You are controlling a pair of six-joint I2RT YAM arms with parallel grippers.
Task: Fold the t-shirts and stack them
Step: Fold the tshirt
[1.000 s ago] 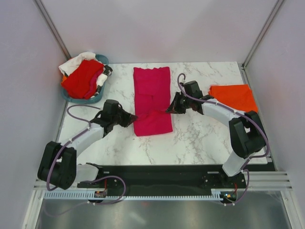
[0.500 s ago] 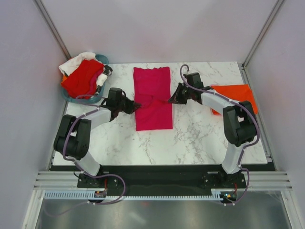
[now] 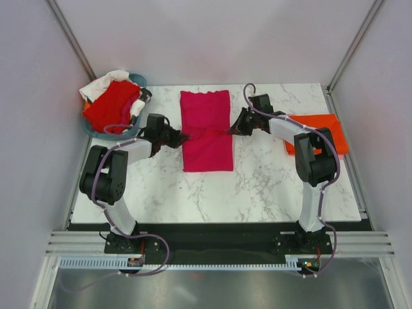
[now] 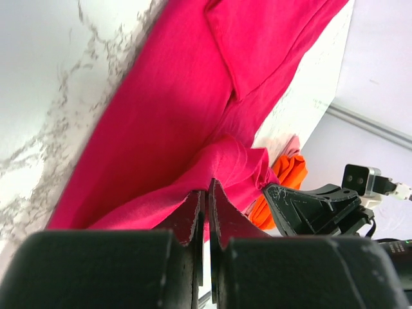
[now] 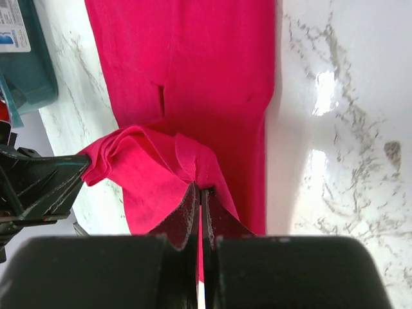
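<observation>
Basket sticker: you have a white label (image 5: 13, 26) on the teal basket (image 5: 33, 76), but its print is too small to read.
Other text: you can read none.

Basket (image 3: 138, 81): teal plastic, at the far-left corner of the table.
Table (image 3: 257, 187): white marble-patterned top, grey veins.
Walls (image 3: 212, 38): plain pale panels, three sides.

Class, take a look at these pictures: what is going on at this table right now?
A pink tee is being folded on the table. The left pincer is shut on its left edge and the right pincer on its right edge, holding a raised fold across its middle. An orange tee lies folded at the right; a red tee and a white tee sit in the basket at the far left.
</observation>
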